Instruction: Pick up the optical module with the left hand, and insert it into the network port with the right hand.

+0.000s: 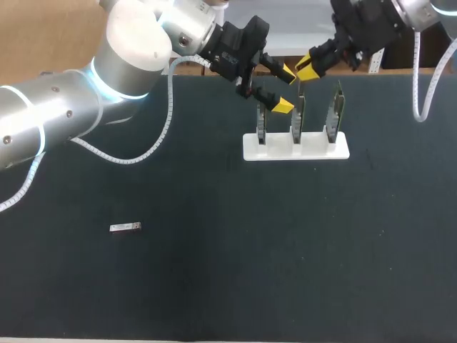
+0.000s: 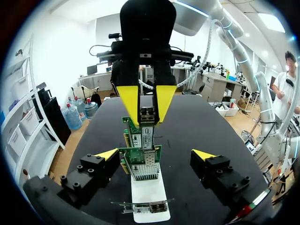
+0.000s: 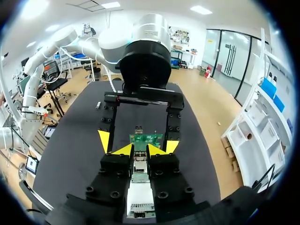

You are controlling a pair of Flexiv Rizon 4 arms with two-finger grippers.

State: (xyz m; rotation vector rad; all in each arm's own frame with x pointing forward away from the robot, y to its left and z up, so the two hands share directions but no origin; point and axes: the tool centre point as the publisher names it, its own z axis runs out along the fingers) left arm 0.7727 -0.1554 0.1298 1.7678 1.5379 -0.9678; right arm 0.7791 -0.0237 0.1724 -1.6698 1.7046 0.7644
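Note:
Three network cards stand upright in a white stand (image 1: 296,150). My right gripper (image 1: 305,70) hangs just above the middle card (image 1: 298,118), shut on a small silver optical module (image 2: 147,116) that points down at the card's top edge. The right wrist view shows that module (image 3: 139,165) between my right gripper's (image 3: 140,150) yellow tips, with the green card (image 3: 146,138) straight ahead. My left gripper (image 1: 284,88) is open beside it, its fingers (image 2: 108,154) straddling the same card (image 2: 140,161) without touching. A second silver module (image 1: 126,227) lies on the mat at the front left.
The black mat (image 1: 235,271) covers the table. The left-hand card (image 1: 261,121) and right-hand card (image 1: 334,114) flank the middle one in the stand. The two grippers are close together above the stand.

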